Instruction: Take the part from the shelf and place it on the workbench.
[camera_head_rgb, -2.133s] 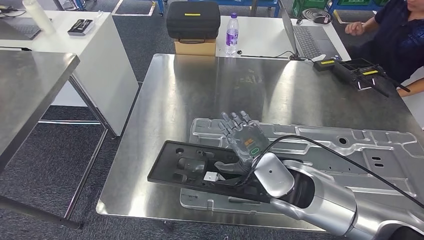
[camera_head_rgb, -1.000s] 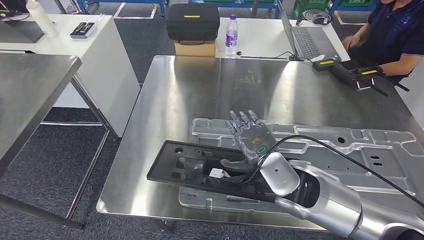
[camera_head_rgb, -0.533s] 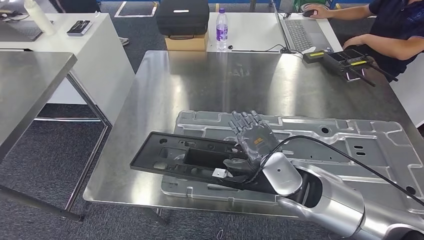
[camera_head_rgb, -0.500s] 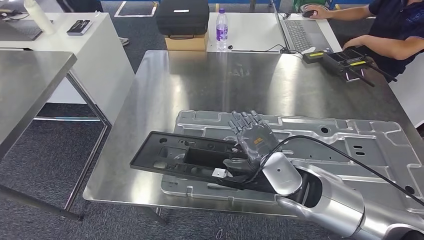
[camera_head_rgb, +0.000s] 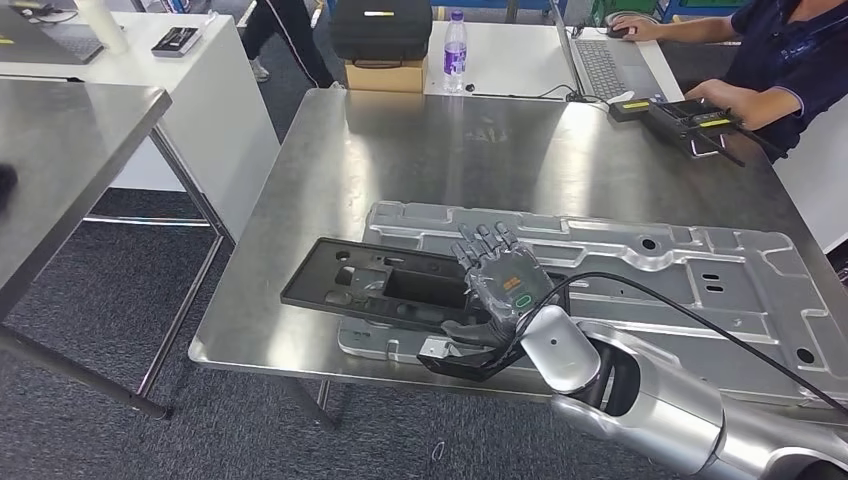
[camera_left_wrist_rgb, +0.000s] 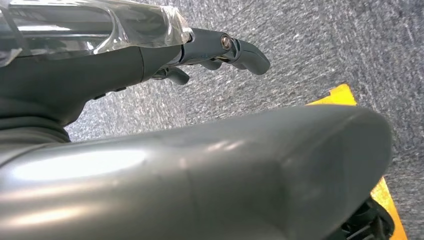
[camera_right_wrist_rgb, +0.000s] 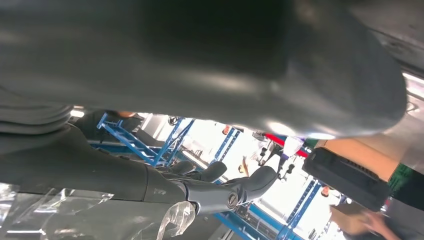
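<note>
The right hand (camera_head_rgb: 500, 285) was open above the black part (camera_head_rgb: 400, 290) on a metal plate (camera_head_rgb: 700, 290) on the workbench (camera_head_rgb: 400, 150); the left hand was empty.

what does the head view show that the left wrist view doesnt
Only the head view: the right hand open above the black part on the grey metal panel on the steel workbench, plus a bottle and a seated person behind it. Only the left wrist view: the left hand hanging over grey carpet with a yellow floor marking. Both share grey carpet.
</note>
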